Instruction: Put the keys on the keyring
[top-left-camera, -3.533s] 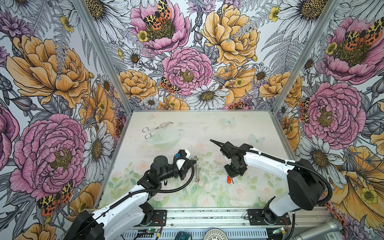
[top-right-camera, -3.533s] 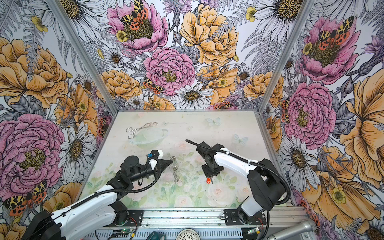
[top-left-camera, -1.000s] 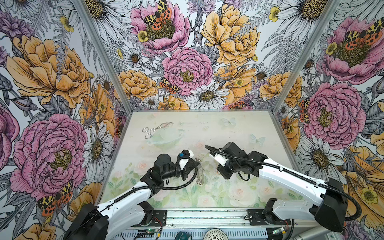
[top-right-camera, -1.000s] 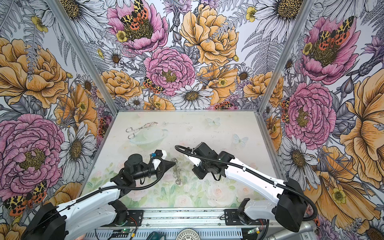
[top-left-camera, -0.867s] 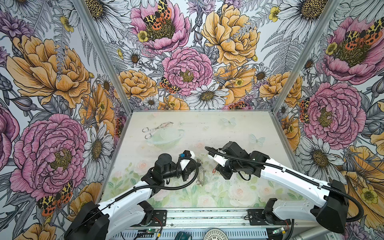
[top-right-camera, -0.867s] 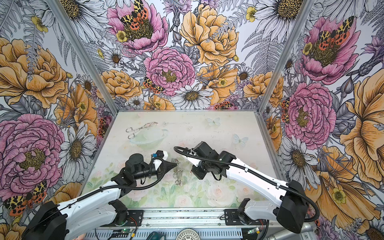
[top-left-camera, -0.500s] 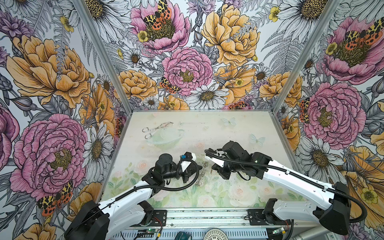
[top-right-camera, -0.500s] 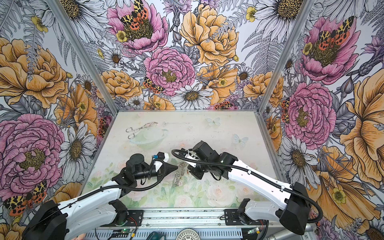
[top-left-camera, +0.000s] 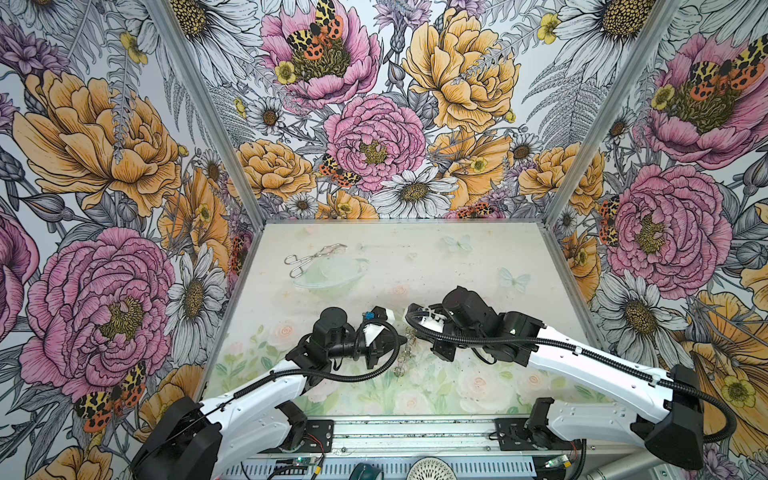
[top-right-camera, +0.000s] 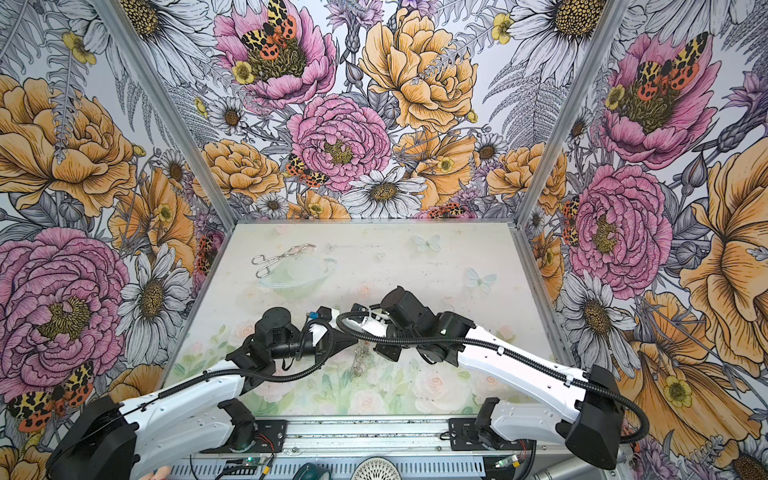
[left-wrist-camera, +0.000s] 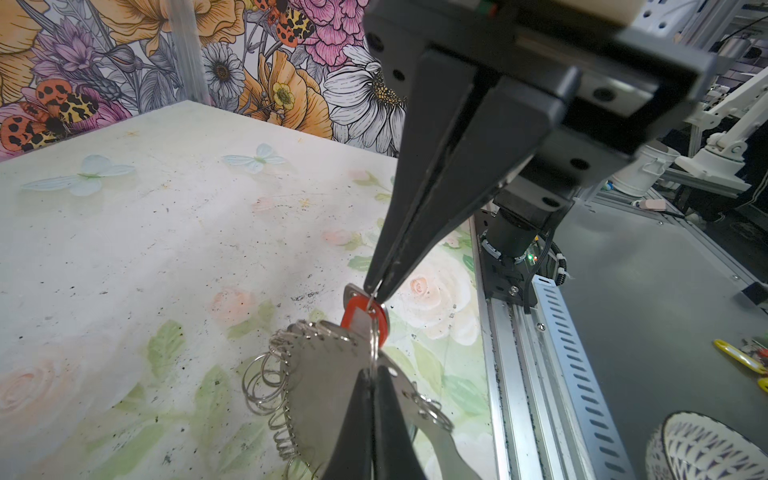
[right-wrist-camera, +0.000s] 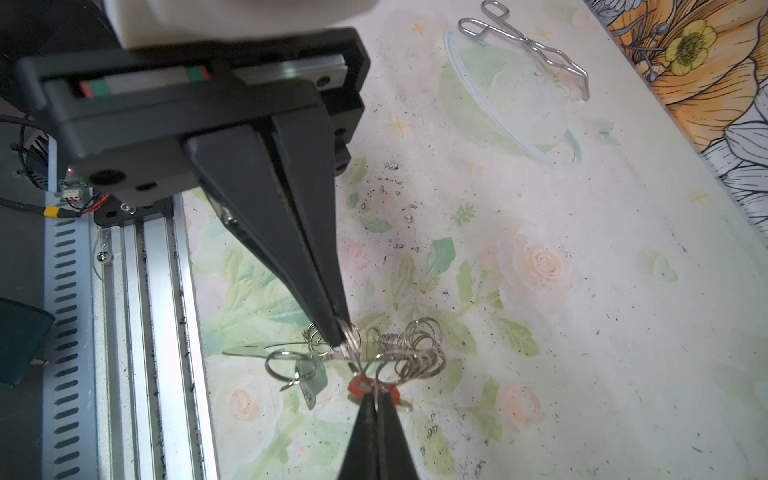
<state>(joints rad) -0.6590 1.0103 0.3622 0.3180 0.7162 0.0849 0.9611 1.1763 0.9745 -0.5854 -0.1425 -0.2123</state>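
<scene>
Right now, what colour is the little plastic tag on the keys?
Red. The keys' tag shows best in the left wrist view.

Left hand (top-left-camera: 402, 338), right hand (top-left-camera: 414, 333) tip-to-tip — keyring (top-left-camera: 404, 354) between.

keyring: large dark grey flat metal hoop (left-wrist-camera: 328, 374), rim fringed with many small silver wire rings
keyring pose: seen edge-on in both top views, front centre (top-left-camera: 405, 353)
keys: small silvery metal keys with red plastic tag (left-wrist-camera: 353, 309), close against the hoop's rim
</scene>
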